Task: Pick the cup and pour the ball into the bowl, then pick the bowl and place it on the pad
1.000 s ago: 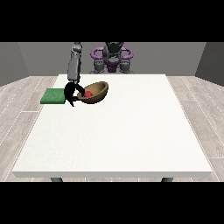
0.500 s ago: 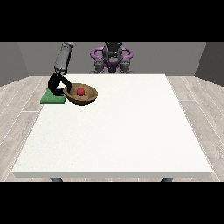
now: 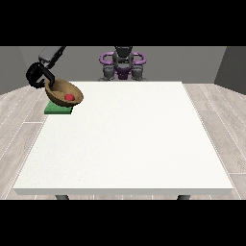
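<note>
Front view: a brown bowl (image 3: 66, 93) is seen at the far corner of the white counter (image 3: 129, 144) at the view's left, above a green pad (image 3: 58, 109). A small red ball (image 3: 69, 97) lies inside it, near the bottom. The bowl is tilted, so that its opening is turned up and towards the camera and the view's right; the rim edge at the view's left is raised higher than the edge at the view's right. Its wide oval opening is stretched across the view, from upper left to lower right. Whether the bowl's underside is touching the pad cannot be told; the pad's near edge shows just beneath and in front of it.

The bowl is held at its raised left rim by the black hand at the view's left (image 3: 39, 75), whose fingers are curled over that rim. The grey forearm is slanted up and to the right towards the robot's torso (image 3: 123, 65) behind the far edge of the counter.

Compared with half a second ago, the bowl has been carried further to the view's left and away from the camera, and it is now over the pad rather than beside it. The arm is stretched out more to the side, and the ball has been kept in the bowl.

The hand at the view's right is not seen in this view.
</note>
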Robot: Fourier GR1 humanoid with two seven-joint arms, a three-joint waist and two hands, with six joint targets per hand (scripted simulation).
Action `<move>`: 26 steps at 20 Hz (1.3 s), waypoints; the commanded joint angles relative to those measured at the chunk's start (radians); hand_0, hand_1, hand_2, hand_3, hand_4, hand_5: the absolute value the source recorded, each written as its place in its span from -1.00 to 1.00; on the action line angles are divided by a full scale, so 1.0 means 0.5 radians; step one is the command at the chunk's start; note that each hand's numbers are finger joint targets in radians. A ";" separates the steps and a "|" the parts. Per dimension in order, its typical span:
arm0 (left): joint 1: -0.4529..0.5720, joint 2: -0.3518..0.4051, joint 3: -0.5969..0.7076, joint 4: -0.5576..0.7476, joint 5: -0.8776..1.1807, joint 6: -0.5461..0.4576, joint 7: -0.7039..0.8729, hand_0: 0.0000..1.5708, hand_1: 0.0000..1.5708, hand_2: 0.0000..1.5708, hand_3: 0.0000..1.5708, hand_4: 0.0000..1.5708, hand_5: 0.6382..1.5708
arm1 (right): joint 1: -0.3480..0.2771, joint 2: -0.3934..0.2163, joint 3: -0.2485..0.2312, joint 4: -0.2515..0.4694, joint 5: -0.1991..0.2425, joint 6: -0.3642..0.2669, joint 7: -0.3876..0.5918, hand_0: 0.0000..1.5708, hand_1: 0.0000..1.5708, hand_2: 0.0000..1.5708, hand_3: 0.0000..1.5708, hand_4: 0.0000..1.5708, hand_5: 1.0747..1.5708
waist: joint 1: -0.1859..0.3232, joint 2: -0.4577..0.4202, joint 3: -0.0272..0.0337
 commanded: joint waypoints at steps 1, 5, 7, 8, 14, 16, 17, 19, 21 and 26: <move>0.031 0.069 0.044 0.096 -0.004 0.009 -0.104 -1.00 -1.00 -1.00 -1.00 0.53 0.94 | -0.008 -0.006 -0.017 -0.029 -0.014 0.049 0.003 1.00 1.00 1.00 -0.26 0.39 0.97 | -0.073 0.054 0.002; 0.082 0.126 0.058 0.099 0.051 -0.058 -0.092 -1.00 -1.00 -1.00 -1.00 0.54 0.96 | 0.080 -0.036 -0.062 0.026 -0.025 0.115 -0.130 1.00 1.00 1.00 -0.41 0.41 0.99 | -0.062 0.056 0.002; 0.105 0.069 0.036 0.077 0.024 0.020 -0.118 -1.00 -1.00 -1.00 -1.00 0.54 0.96 | 0.085 -0.119 -0.093 0.052 -0.040 0.211 -0.164 1.00 1.00 1.00 -0.41 0.41 0.99 | -0.080 0.077 0.003; 0.216 0.065 0.028 0.128 -0.037 -0.027 -0.241 -1.00 -1.00 -1.00 -1.00 0.54 0.97 | 0.142 -0.031 -0.031 -0.011 -0.007 0.164 -0.091 1.00 1.00 1.00 -0.41 0.41 0.99 | -0.098 -0.002 0.001; 0.158 0.076 0.016 0.058 0.000 -0.001 -0.289 -1.00 -1.00 -1.00 -1.00 0.54 0.96 | 0.042 0.017 -0.179 0.121 -0.123 0.128 -0.184 1.00 1.00 1.00 -0.43 0.35 0.99 | -0.020 0.138 0.003; 0.148 0.212 0.092 0.238 0.034 -0.114 -0.354 -1.00 -1.00 -1.00 -1.00 0.53 0.97 | 0.063 0.105 -0.169 0.051 -0.158 0.162 -0.227 1.00 1.00 1.00 -0.42 0.33 1.00 | -0.077 0.173 0.002; 0.154 0.171 0.061 0.207 0.038 -0.079 -0.303 -1.00 -1.00 -1.00 -1.00 0.54 0.97 | 0.075 0.173 -0.145 0.073 -0.127 0.057 -0.183 1.00 1.00 1.00 -0.32 0.31 1.00 | -0.054 0.107 0.002; 0.108 0.197 0.057 0.198 0.044 -0.056 -0.313 -1.00 -1.00 -1.00 -1.00 0.53 0.97 | 0.049 0.117 -0.153 0.105 -0.127 0.126 -0.229 1.00 1.00 1.00 -0.26 0.29 1.00 | -0.068 0.182 0.002; 0.153 0.140 0.027 0.123 0.038 -0.028 -0.323 -1.00 -1.00 -1.00 -1.00 0.53 0.97 | 0.081 0.096 -0.215 0.169 -0.186 0.195 -0.275 1.00 1.00 1.00 -0.25 0.28 1.00 | -0.059 0.162 0.003; 0.144 0.199 0.052 0.190 0.049 -0.050 -0.373 -1.00 -1.00 -1.00 -1.00 0.52 0.98 | 0.022 -0.034 -0.277 0.201 -0.188 0.055 -0.170 1.00 1.00 1.00 0.48 -0.76 0.94 | -0.063 0.222 0.002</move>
